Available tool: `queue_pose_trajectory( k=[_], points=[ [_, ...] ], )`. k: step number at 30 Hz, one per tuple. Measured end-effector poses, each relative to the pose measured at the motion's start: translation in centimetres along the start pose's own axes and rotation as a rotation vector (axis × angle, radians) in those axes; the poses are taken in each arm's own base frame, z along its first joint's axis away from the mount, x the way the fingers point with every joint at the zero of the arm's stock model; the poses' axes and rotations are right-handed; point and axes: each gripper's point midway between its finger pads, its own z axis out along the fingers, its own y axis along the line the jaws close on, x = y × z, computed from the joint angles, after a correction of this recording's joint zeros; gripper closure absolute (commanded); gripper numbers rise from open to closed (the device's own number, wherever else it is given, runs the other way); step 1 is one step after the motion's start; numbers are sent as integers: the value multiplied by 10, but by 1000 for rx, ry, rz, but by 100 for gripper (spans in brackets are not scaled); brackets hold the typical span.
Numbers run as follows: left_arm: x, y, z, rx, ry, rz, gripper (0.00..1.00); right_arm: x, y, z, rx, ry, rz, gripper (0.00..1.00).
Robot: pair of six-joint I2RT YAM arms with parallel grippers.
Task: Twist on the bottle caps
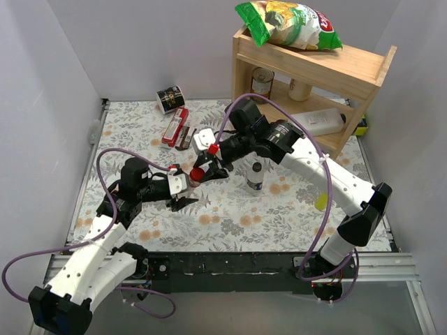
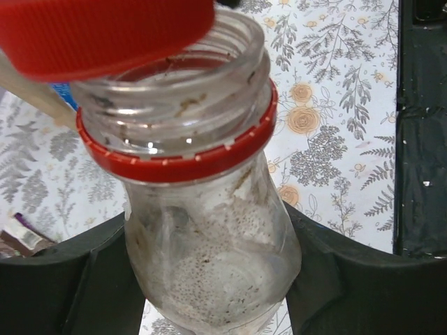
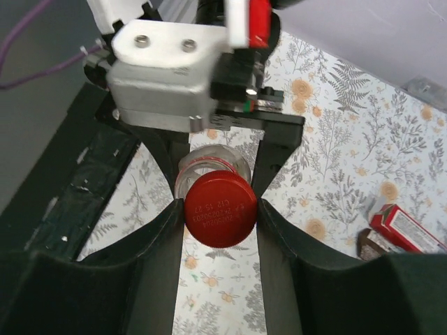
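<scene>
One red cap [image 3: 219, 209], pinched in the right fingers [image 3: 157, 269], overlapped the mouth of one bottle [image 2: 209, 265] clasped by the left fingers [image 2: 63, 286], over the table [image 1: 230, 218] centre.

Two hands: the left hand [image 2: 213, 251] and the right hand [image 3: 220, 209]. One red cap [image 1: 198, 172]. Two clear bottles for certain, the held bottle [image 2: 209, 272] and the standing bottle [image 1: 255, 174]. A blurred clear shape [image 1: 94, 130] at the desk's [image 1: 230, 223] left edge may be a third. One wooden shelf [image 1: 363, 70], one chip bag [image 1: 290, 24], one white jug [image 1: 318, 122], one red box [image 1: 174, 125].
</scene>
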Motion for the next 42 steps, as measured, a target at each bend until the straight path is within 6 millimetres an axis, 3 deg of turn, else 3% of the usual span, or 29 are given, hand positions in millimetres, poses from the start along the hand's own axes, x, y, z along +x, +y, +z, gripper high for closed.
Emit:
queue_pose_trajectory(
  k=[8,30,42],
  points=[
    [-8,1,-6,-39,-28,56,100,-3,-4,-5,11,-48,131,66],
    [-6,6,1,-24,-30,24,100,-9,5,9,1,-30,-6,64],
    [-1,13,1,-68,-9,-4,100,1,-5,6,56,3,77,68]
  ],
)
